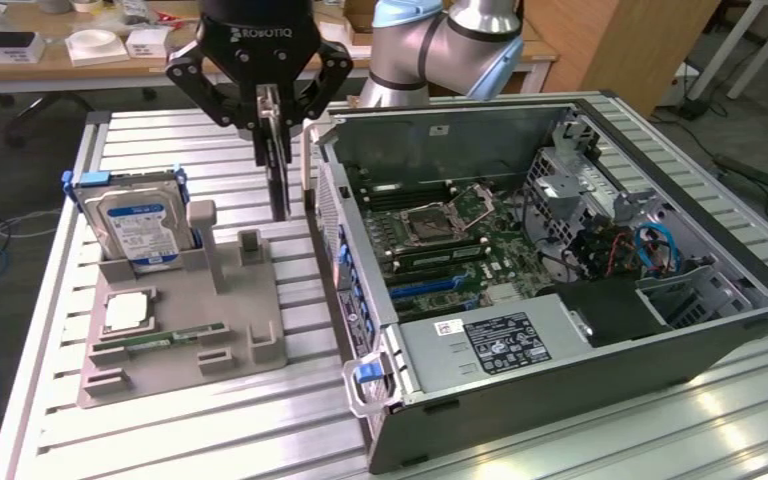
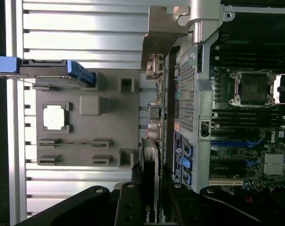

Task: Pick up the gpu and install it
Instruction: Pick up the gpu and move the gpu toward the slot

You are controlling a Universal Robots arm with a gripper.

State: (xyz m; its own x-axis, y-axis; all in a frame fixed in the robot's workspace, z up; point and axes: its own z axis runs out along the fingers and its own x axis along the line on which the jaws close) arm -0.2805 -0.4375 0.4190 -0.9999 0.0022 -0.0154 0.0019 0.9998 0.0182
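Jaws of my gripper (image 1: 272, 140) clamped on the gpu (image 1: 280, 190), I held it upright between the grey tray (image 1: 244, 330) and the open computer case (image 1: 704, 340), so the pickup looked done while seating the card in a slot on the motherboard (image 1: 471, 235) remained to do.

In the exterior view the gripper (image 1: 273, 150) is cut off by the frame edge at 12 o'clock, and the arm (image 1: 444, 40) at 1 o'clock. The gpu (image 1: 279, 195) hangs edge-on, so its faces cannot be seen, and its upper part is hidden between the fingers (image 1: 268, 115). At 9 o'clock the drive (image 1: 141, 220) has its lower end sunk in the holder (image 1: 224, 320). Its label is too small to read, as is the one on the power supply (image 1: 498, 340). The table (image 1: 157, 440) runs out of frame at 6 o'clock. In the wrist view the frame edge cuts the gripper's body.
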